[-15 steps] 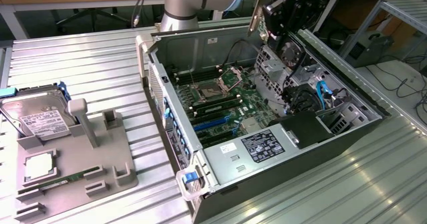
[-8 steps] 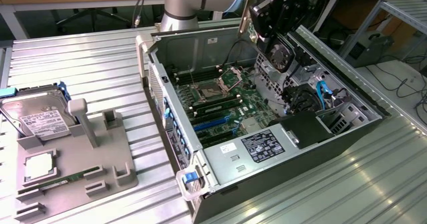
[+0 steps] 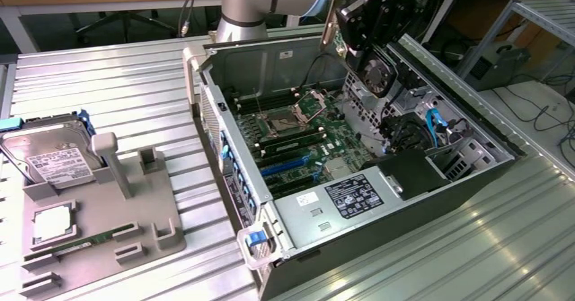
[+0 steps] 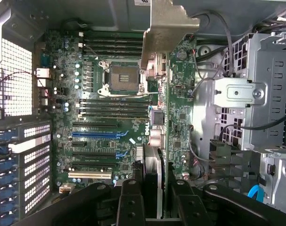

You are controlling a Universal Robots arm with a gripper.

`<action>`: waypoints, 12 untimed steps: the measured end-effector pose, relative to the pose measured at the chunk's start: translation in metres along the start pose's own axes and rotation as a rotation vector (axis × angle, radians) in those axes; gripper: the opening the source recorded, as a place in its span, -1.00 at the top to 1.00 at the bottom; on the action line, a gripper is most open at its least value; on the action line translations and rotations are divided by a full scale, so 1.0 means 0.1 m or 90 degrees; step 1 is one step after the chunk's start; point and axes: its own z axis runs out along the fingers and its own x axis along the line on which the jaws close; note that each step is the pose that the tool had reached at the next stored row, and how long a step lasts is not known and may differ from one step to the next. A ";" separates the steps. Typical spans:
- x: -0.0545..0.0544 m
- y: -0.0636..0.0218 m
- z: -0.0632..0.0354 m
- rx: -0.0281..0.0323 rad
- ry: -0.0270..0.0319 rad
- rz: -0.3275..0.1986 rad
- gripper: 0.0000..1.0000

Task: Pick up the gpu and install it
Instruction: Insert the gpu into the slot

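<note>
The gpu is a green circuit card seen edge-on, with its silver bracket at the far end. My gripper is shut on it, one black finger on each side of the card. It hangs above the motherboard inside the open computer case, over the area beside the CPU socket. In the exterior view the gripper hovers over the case's far end, and the gpu's bracket stands upright beside it.
Expansion slots, one of them blue, lie across the board near the slotted rear panel. A metal drive cage and cables fill one side of the case. On the exterior view's left, a grey tray holds a hard drive and a memory stick.
</note>
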 end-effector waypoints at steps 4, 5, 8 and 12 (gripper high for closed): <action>0.00 0.000 0.000 0.0000 0.0000 -0.003 0.44; 0.00 0.000 0.000 -0.0001 0.0001 -0.005 0.44; 0.00 -0.001 -0.001 -0.0003 0.0002 -0.010 0.44; 0.00 -0.001 0.000 -0.0011 0.0006 -0.036 0.44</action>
